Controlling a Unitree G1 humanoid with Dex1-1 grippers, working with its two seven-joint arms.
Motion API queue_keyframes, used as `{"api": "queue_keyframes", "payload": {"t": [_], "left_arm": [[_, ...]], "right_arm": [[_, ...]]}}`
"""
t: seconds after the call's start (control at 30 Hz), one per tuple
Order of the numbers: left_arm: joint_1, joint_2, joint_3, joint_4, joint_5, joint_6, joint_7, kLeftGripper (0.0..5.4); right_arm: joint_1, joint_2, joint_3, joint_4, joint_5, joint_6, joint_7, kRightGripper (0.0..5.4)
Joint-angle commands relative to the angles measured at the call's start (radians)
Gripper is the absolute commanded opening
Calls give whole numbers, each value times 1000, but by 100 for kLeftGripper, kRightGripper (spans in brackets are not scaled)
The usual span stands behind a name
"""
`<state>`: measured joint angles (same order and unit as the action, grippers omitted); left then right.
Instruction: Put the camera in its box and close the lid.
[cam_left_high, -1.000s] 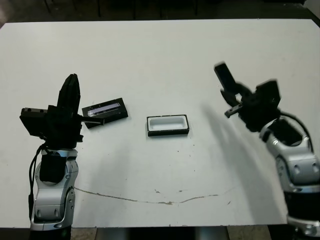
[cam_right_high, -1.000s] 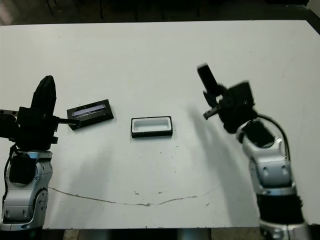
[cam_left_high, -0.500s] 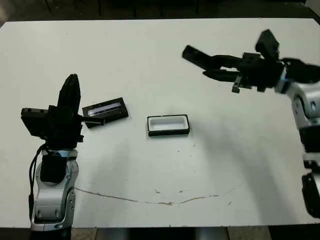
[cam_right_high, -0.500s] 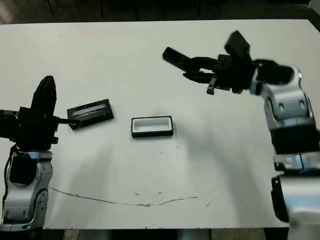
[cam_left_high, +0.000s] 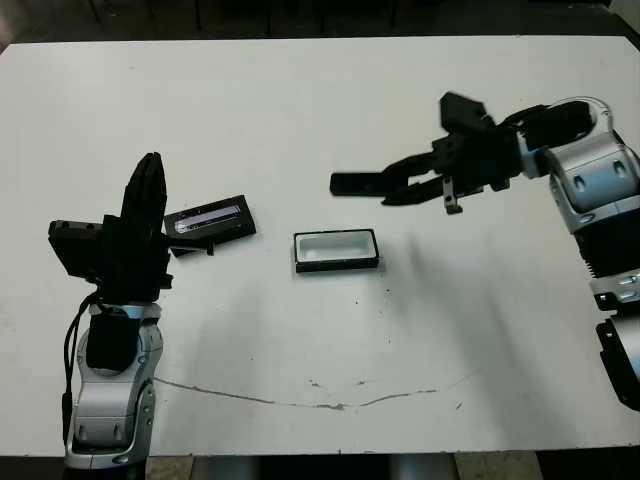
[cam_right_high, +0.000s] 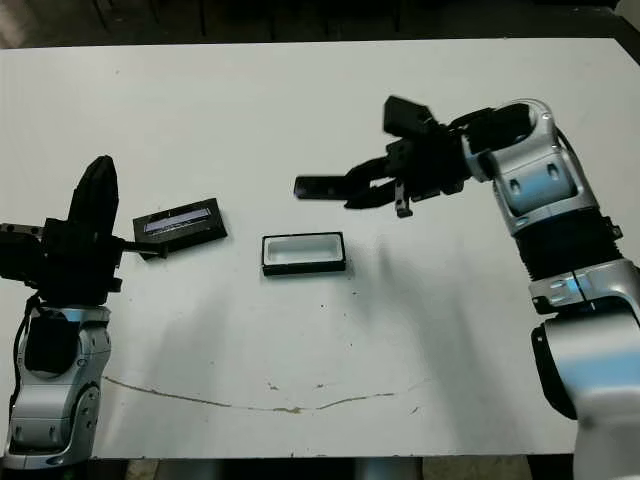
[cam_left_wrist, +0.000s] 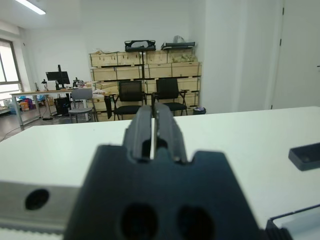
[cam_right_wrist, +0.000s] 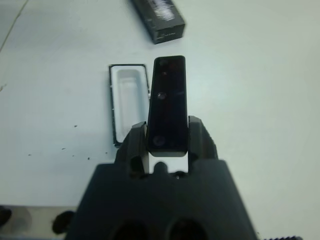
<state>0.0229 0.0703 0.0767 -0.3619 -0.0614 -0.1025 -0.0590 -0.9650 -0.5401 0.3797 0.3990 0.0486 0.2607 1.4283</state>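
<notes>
Camera (cam_left_high: 356, 183) sits clamped between the fingers of the right gripper (cam_left_high: 405, 188), a little above and right of centre in the head views, sticking out level toward the left of the frame like a short plank. The grip is at one end of the bar, so most of its length stays free, which should let that free end go into the tray first. The right wrist view shows this plainly: the two fingers (cam_right_wrist: 134, 142) pinch the lower end of the camera, and its far end points up the frame beside the open box (cam_right_wrist: 127, 102) below.

The box lies just below centre on the white table (cam_left_high: 320, 90), white lining upward, long side across the frame, clear of everything else. The camera hangs above and slightly beyond it, not yet over the cavity and not touching it. Its long axis already runs roughly parallel to the tray's, presumably so it can drop in without twisting.

The lid (cam_left_high: 210, 220) rests flat to the left of the box, silvery strip up, well apart from the tray, so the opening stays free. Just beside it the left gripper (cam_left_high: 148, 195) stands upright with its fingers pressed together on nothing, apparently parked near the lid for the closing step.
</notes>
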Motion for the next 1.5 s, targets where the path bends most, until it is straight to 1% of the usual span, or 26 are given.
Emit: {"api": "queue_keyframes", "payload": {"t": [0.03,0.23,0.27,0.47,0.63,0.93,1.13,1.27,1.5], "left_arm": [[14,-2,-1,15,1,11,4,0],[13,-3,0,10,1,23,5,0],[12,-3,0,11,1,22,5,0],[9,-4,3,11,0,33,8,0],[9,-4,-1,9,4,35,10,0],[11,-4,-6,11,9,24,10,0],[15,-2,-9,13,13,22,10,0],[19,-3,-10,12,14,18,9,0],[30,-5,-13,5,7,13,5,0]], "right_arm": [[14,12,28,-10,-9,17,28,59],[30,50,53,56,-9,-15,71,59],[31,53,60,57,-16,-11,72,59],[43,53,91,27,-58,2,61,59],[58,64,93,40,-58,8,73,59],[56,54,114,11,-91,36,71,59],[55,61,119,-6,-94,26,82,59],[49,75,131,-9,-103,15,78,59],[5,120,179,4,-151,49,69,59]]}}
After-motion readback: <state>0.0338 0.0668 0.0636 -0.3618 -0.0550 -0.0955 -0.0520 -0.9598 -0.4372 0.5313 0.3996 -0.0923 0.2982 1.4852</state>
